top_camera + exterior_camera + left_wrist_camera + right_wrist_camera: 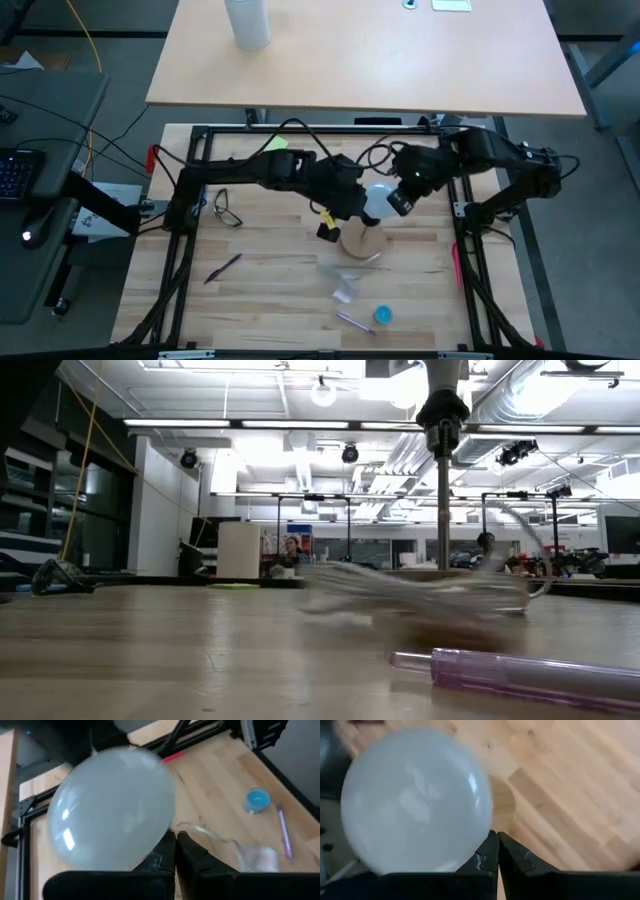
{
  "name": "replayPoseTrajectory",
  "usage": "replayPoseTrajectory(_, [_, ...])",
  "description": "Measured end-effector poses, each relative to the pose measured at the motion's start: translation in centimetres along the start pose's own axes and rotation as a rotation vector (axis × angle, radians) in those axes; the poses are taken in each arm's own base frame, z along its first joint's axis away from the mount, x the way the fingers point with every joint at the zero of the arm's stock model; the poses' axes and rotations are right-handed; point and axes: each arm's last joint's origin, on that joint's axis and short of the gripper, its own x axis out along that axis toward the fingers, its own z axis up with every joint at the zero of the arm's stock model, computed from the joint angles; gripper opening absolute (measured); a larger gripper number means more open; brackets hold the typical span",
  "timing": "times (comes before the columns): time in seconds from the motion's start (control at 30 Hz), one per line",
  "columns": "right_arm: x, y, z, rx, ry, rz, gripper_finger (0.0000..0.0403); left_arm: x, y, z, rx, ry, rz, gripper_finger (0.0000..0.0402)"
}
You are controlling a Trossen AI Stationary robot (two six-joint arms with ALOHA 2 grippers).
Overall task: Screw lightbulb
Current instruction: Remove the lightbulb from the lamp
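Mid-table, white frosted round-globe lightbulb sits above round wooden disc base, between both arms. Left gripper close beside bulb's left side, jaws fully closed, nothing between them. Right gripper close on bulb's right side, jaws likewise closed and holding nothing. Near front edge: blue round cap, purple translucent pen. Safety glasses lie left.

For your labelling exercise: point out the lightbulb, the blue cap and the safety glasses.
lightbulb (415,800), right wrist view, middle of the frosted globe.
blue cap (383,315), high view, centre of its top.
safety glasses (226,209), high view, on the frame.
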Motion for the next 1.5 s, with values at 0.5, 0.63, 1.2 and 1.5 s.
replayPoseTrajectory(0.5, [-2.7,-2.2,-0.6,-0.095,-0.069,0.058,0.0,-3.8,-0.9,-0.9,-0.018,0.117,-0.023,0.0])
replayPoseTrajectory(0.63, [-4.0,-1.7,-2.6,-0.106,-0.044,0.138,0.0,-3.9,1.4,-2.0,-0.049,0.131,-0.003,0.0])
replayPoseTrajectory(1.2, [-5.1,0.3,-7.3,-0.128,-0.162,0.073,0.0,11.3,-3.6,-13.1,-0.454,-0.027,-0.351,0.0])
replayPoseTrajectory(1.5, [-5.6,-0.2,-7.0,-0.28,-0.253,0.027,0.0,10.3,-2.2,-12.8,-0.526,-0.101,-0.257,0.0])
